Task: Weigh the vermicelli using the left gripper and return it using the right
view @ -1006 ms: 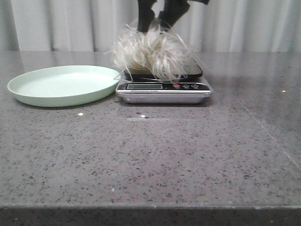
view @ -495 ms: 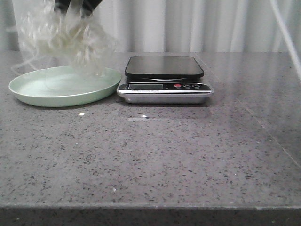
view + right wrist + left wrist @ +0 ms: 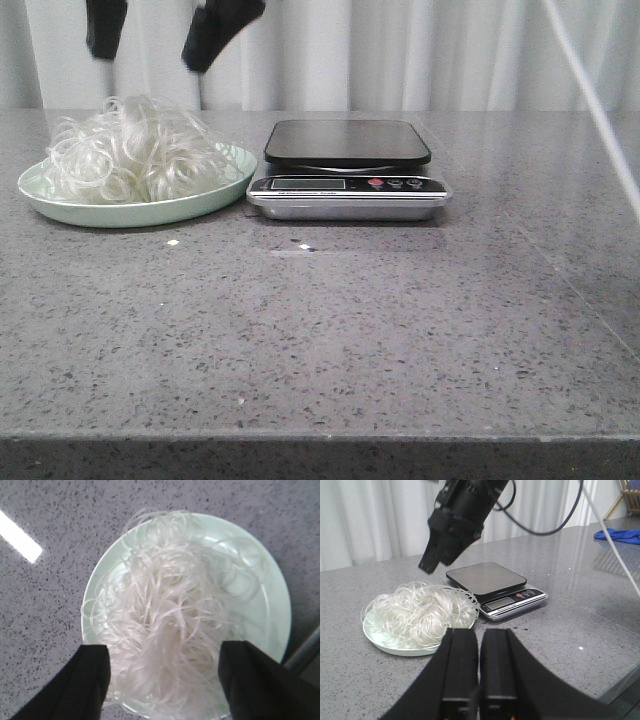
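The vermicelli (image 3: 130, 152), a fluffy clump of white curly strands, lies in the pale green plate (image 3: 130, 216) at the table's left. It also shows in the left wrist view (image 3: 420, 612) and the right wrist view (image 3: 170, 615). My right gripper (image 3: 148, 55) hangs open and empty just above the clump, its fingers spread to either side (image 3: 165, 650). The scale (image 3: 347, 185) stands right of the plate with its black platform bare. My left gripper (image 3: 479, 632) is shut and empty, back from the plate and up above the table.
A white curtain closes the back of the table. A white cable (image 3: 590, 100) crosses the upper right. A blue cloth (image 3: 620, 534) lies far off beyond the scale. The table's front edge runs along the bottom of the front view.
My right gripper carried the vermicelli off the scale and leftward over the plate, let it go into the plate, and now stands open above it. The scale platform is bare.
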Action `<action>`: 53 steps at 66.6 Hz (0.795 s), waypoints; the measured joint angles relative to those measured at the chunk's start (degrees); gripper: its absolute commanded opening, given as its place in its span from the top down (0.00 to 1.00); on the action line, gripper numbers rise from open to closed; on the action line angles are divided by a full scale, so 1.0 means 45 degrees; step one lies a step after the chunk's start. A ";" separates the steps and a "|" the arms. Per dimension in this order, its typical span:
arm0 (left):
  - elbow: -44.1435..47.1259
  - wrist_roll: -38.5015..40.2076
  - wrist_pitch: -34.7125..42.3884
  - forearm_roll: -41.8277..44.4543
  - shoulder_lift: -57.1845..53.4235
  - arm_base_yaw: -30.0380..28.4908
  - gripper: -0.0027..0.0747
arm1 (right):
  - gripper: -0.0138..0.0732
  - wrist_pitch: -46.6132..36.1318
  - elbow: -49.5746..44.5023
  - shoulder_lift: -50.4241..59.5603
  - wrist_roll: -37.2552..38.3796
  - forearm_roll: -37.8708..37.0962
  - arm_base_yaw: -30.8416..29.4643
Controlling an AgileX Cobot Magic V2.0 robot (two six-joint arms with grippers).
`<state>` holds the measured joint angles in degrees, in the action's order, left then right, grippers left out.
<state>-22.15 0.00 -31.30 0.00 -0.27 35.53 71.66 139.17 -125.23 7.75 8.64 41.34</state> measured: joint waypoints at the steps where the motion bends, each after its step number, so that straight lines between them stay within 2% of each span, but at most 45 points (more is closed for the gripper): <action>1: 0.0000 0.0000 0.0000 0.0000 0.0000 0.0000 0.80 | 0.20 0.0000 0.0000 0.0064 0.0000 -0.0076 0.0000; 29: 0.0000 0.0000 0.0000 0.0000 0.0000 0.0000 0.80 | 0.20 0.0131 -0.0458 0.2770 0.0000 -0.1582 -0.0388; 39: 0.0000 0.0000 0.0000 0.0000 0.0000 0.0000 0.80 | 0.20 0.0153 -0.2085 0.4090 -0.0050 -0.1735 -0.1004; 53: 0.0000 0.0000 0.0000 0.0000 0.0000 0.0000 0.80 | 0.20 -0.0183 -0.6148 0.6809 -0.0155 -0.1782 -0.1830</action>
<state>-22.15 0.00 -31.30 0.00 -0.27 35.53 70.84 111.51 -94.59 7.05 0.62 33.11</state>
